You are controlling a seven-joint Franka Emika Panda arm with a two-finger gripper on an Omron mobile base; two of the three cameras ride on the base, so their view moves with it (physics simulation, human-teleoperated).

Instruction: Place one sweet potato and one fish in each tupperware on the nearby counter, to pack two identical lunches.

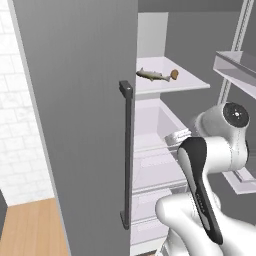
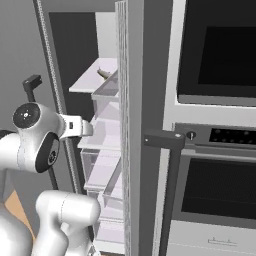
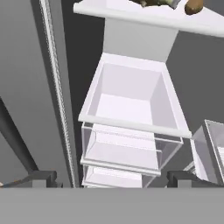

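Hand view: claw [image 3: 111, 178] spread wide, nothing between tips, aimed into open fridge at clear bin [image 3: 127, 144] straight ahead. Fish [image 3: 154, 2] and sweet potato [image 3: 193, 6] lie above and beyond claw on white shelf [image 3: 131, 15], fish left, tuber just beside it to right. Left base view: fish [image 1: 153, 75] long axis runs across shelf, tail left, sweet potato [image 1: 174, 74] at its head end. Judgement: claw must rise and reach forward before any pinch.
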